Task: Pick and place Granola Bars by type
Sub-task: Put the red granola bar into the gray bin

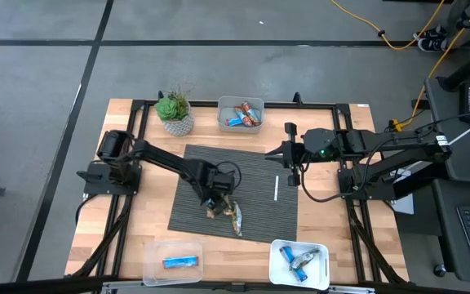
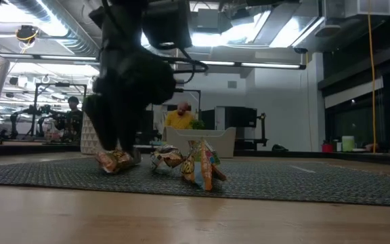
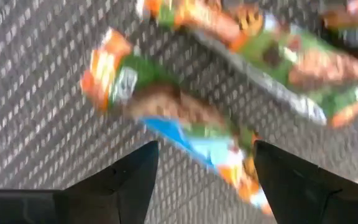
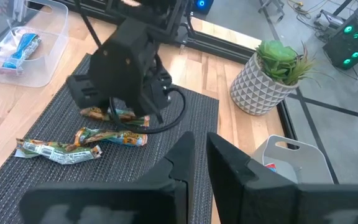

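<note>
The left gripper [image 1: 213,202] is lowered with fingers spread apart and empty over the Granola Bars [image 1: 228,214] on the near part of the grey mat [image 1: 255,167]. Nothing is in hand yet; next, closing on one bar is needed. The right gripper [image 1: 288,155], nearly closed and empty, waits at the right.

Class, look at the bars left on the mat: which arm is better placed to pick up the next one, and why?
Left, probably. The left gripper hangs open right over the brownish-gold bars on the mat. The right gripper waits near the mat's far edge, away from them.
</note>
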`<act>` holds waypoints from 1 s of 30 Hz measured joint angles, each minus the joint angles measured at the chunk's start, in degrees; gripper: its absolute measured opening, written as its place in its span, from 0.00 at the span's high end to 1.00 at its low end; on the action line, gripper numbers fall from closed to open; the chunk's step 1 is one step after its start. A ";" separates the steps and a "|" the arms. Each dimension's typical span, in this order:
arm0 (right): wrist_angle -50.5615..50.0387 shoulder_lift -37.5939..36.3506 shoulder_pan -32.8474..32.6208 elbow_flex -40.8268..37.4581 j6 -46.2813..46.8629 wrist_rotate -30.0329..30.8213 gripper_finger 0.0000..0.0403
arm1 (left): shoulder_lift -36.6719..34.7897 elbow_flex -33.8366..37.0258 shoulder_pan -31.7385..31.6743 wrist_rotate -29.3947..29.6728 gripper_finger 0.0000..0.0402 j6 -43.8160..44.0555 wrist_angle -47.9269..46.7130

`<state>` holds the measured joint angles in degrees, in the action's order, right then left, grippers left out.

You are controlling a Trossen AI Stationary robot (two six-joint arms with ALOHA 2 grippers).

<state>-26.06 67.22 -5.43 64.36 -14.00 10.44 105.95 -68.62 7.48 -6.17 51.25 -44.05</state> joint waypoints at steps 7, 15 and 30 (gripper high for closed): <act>0.07 0.02 0.00 0.02 -1.29 -0.02 0.89 | -6.65 0.00 0.90 -1.60 0.37 0.58 -3.65; -0.02 0.02 0.00 0.02 -1.61 -1.95 0.89 | -16.41 -0.20 6.55 -2.20 0.37 5.65 -3.44; -0.02 0.02 0.00 0.02 -4.50 -3.08 0.89 | -20.49 -4.00 27.81 3.89 0.37 13.27 -1.29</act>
<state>-26.09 67.24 -5.43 64.38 -18.50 7.36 85.46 -72.62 35.29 -2.27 64.52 -45.34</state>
